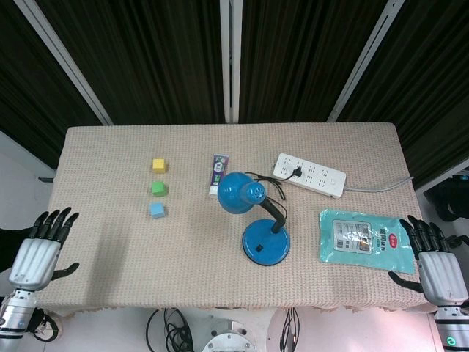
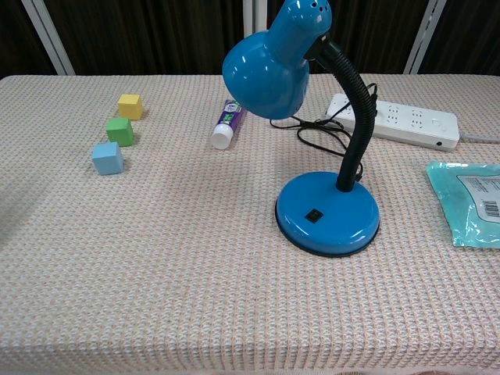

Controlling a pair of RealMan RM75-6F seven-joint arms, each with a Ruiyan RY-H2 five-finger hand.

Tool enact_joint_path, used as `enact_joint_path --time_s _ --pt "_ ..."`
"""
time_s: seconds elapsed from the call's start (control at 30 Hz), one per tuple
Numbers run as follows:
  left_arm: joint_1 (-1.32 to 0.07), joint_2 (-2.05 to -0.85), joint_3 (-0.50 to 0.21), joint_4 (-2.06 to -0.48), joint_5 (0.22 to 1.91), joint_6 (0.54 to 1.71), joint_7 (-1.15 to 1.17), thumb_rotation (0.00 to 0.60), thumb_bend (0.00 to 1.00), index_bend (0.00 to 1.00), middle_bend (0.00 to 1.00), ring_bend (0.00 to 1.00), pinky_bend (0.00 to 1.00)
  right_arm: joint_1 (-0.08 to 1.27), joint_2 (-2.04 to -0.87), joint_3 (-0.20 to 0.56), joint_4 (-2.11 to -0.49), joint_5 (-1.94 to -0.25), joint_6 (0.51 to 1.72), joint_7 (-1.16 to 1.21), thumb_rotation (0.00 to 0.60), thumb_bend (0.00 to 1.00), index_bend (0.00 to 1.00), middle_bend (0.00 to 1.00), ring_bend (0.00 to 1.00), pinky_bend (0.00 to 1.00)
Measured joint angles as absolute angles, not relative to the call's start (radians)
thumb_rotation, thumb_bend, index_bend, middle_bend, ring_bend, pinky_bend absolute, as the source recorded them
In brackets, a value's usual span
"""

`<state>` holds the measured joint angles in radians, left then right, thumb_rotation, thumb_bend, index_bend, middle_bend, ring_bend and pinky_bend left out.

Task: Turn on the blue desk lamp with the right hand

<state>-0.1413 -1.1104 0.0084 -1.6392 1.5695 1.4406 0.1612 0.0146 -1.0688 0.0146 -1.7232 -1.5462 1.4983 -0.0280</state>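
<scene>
The blue desk lamp (image 1: pixel 265 240) stands near the table's middle, its round base (image 2: pixel 327 212) carrying a small black switch (image 2: pixel 314 215) on the front. Its shade (image 2: pixel 268 74) bends toward the left on a black neck and looks unlit. My right hand (image 1: pixel 437 262) hovers at the table's front right corner, fingers spread, holding nothing, well right of the lamp. At the front left edge my left hand (image 1: pixel 40 251) is likewise open and empty. Neither hand appears in the chest view.
A white power strip (image 1: pixel 309 174) with the lamp's black plug lies behind the lamp. A teal packet (image 1: pixel 364 240) lies between lamp and right hand. A toothpaste tube (image 1: pixel 217 174) and yellow (image 1: pixel 158 166), green (image 1: pixel 159 188) and blue (image 1: pixel 157 210) cubes sit left.
</scene>
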Motion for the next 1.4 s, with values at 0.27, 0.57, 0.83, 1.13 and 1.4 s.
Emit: enact_joint_path --time_s 0.27,0.57,0.83,1.13,1.4 --pt "-0.140 -1.111 0.012 -1.639 1.571 1.439 0.165 0.600 0.03 0.00 0.00 0.00 0.00 0.017 -1.076 0.013 -1.718 -1.549 1.494 -0.028 0.600 0.00 0.00 0.00 0.00 0.00" --pt "-0.139 -1.111 0.013 -1.646 1.578 1.441 0.171 0.600 0.03 0.00 0.00 0.00 0.00 0.017 -1.078 0.003 -1.717 -1.570 1.497 -0.026 0.600 0.01 0.00 0.00 0.00 0.00" --pt "-0.145 -1.115 0.010 -1.634 1.573 1.430 0.169 0.600 0.03 0.00 0.00 0.00 0.00 0.030 -1.081 -0.004 -1.717 -1.604 1.486 -0.009 0.600 0.04 0.00 0.00 0.00 0.00" --pt "-0.148 -1.120 0.011 -1.630 1.577 1.428 0.167 0.600 0.03 0.00 0.00 0.00 0.00 0.077 -1.101 -0.020 -1.748 -1.678 1.433 -0.089 0.600 0.04 0.00 0.14 0.40 0.52" --pt "-0.142 -1.120 0.008 -1.627 1.583 1.447 0.162 0.600 0.03 0.00 0.00 0.00 0.00 0.158 -1.124 -0.027 -1.844 -1.719 1.300 -0.243 0.600 0.06 0.00 0.57 0.60 0.66"
